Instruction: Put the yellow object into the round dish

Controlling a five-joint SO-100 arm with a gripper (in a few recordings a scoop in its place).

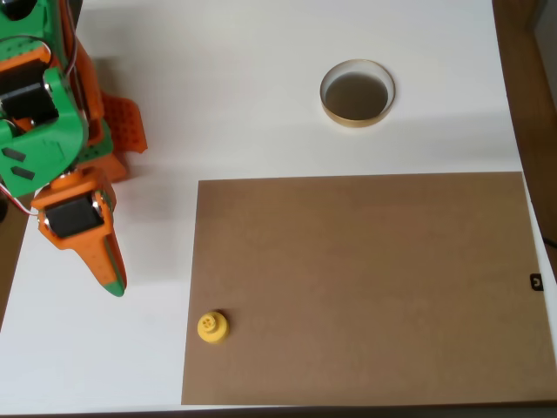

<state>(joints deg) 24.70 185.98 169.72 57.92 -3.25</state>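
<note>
The yellow object (211, 327) stands on the brown board near its lower left corner, knob up. The round dish (358, 93), tan-rimmed with a dark inside, sits on the white table beyond the board's far edge, with nothing in it. My green and orange gripper (111, 277) hangs over the white table at the left, pointing down the picture, up and to the left of the yellow object and apart from it. Its fingers lie together with no gap showing and nothing between them.
The brown board (365, 287) covers the lower right of the white table (244, 87). The arm's orange base (117, 131) stands at the upper left. The table's right edge meets a wooden floor strip (531, 87).
</note>
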